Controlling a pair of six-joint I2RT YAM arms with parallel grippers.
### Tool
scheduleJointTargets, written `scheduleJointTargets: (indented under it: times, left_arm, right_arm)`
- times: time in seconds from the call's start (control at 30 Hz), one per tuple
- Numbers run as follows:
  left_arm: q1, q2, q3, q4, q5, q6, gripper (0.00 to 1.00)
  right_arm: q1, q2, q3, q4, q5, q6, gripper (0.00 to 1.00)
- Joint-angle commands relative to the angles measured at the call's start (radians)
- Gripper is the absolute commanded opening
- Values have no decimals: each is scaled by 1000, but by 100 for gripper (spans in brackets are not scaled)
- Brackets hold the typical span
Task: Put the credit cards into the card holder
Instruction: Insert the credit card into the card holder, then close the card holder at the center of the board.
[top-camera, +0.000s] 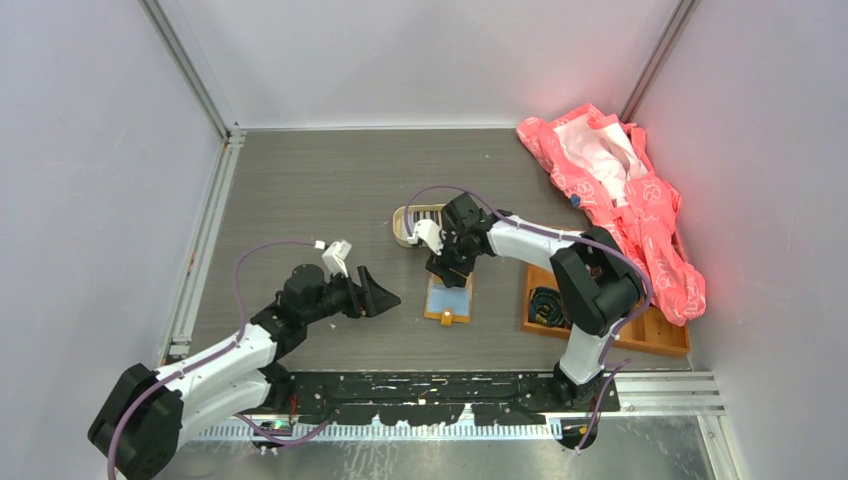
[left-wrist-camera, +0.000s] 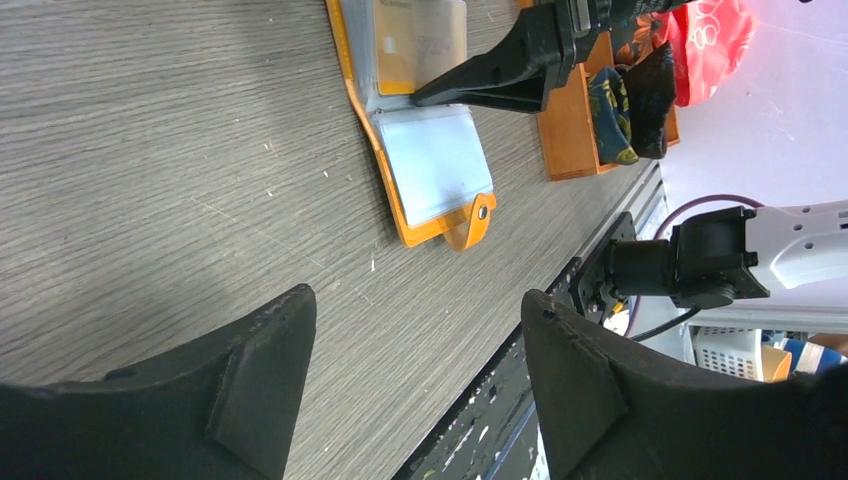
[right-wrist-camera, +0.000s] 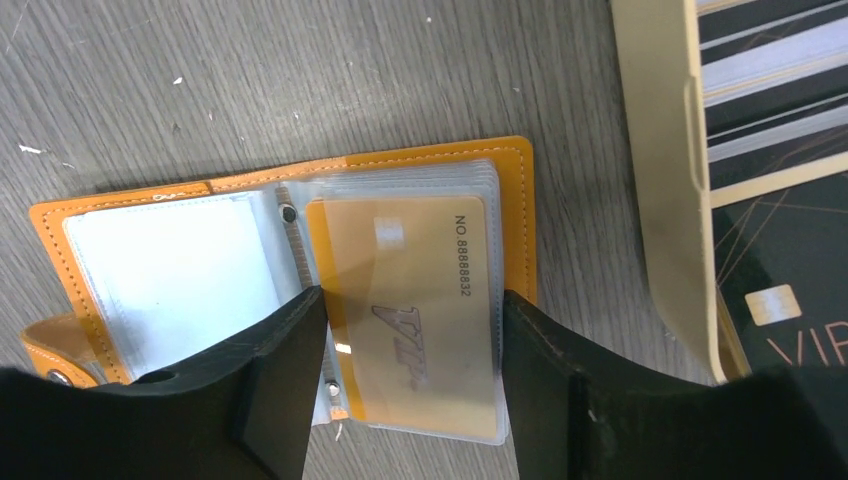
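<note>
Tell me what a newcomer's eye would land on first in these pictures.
The crumpled pink bundle heaped along the table's far right side grabs attention first. Next comes the orange card holder lying open mid-table, a gold card in its clear sleeve, with the right gripper poised directly over it.

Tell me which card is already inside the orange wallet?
The gold VIP card, under the orange folding card holder's clear sleeve. The black card lies in the beige tin.
</note>
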Motion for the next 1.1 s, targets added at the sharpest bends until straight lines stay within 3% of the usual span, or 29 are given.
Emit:
scheduleJointTargets:
  times: [0.0,0.1,0.3,0.4,0.53,0.63,0.73,0.9,0.97,1.07]
  left_arm:
    - [4,4,-16,113,31,-39,74]
    - [3,20,-23,134,34,-68,73]
    - [-4,97,-28,213,74,-144,73]
    - [-44,149,-20,230,65,-147,72]
    - [-94,196,-22,204,32,-150,69]
    - [-106,202,-45,191,14,-175,66]
    - [-133,195,-63,192,-21,-234,59]
    - [-234,220,-62,236,-123,-305,57]
    - [-264,253,-52,265,-140,-306,58]
    - [-307,308,-23,273,-155,-258,59]
  right_arm:
    - [-7,-44,-1,-2,39,94,60]
    - [-7,-62,-1,-21,57,189,60]
    - [-25,-71,39,-137,-2,287,82]
    - [-73,-138,34,-135,-74,308,86]
    - [-148,-262,-10,-106,-179,237,88]
    - [-182,-362,-110,-14,-228,123,99]
    - [-192,-384,-183,56,-210,39,100]
    - [-193,-239,-76,-49,-100,3,98]
    - [-192,-187,-32,-76,-58,28,93]
    - [-193,-117,24,-137,-57,67,77]
